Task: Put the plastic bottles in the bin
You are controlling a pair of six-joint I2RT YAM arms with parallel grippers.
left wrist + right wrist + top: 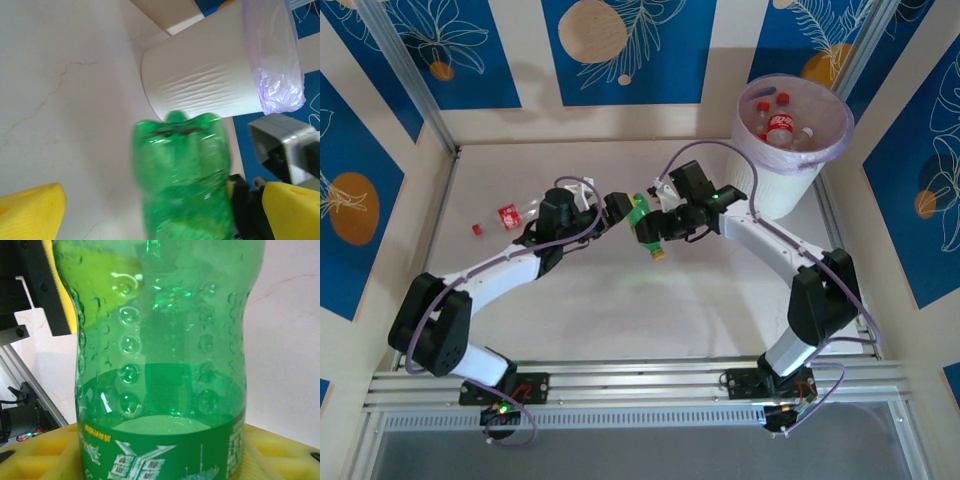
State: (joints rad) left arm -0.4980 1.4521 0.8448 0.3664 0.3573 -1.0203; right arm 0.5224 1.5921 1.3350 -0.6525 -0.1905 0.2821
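Observation:
A green bottle [644,226] with a yellow cap hangs above the table's middle, between my two grippers. My right gripper [667,222] is shut on it; in the right wrist view its yellow pads [280,452] press both sides of the green bottle [160,365] at the label. My left gripper [617,208] is open. Its yellow fingers [30,212] stand wide apart on either side of the green bottle's base [182,170]. A clear bottle [505,215] with a red cap and label lies on the table at the left. The bin [785,185] stands at the far right with several red-capped bottles [780,125] inside.
The white bin wall [200,75] and its lilac liner [280,75] lie beyond the green bottle in the left wrist view. Blue patterned walls enclose the table. An aluminium rail [640,385] runs along the near edge by the arm bases.

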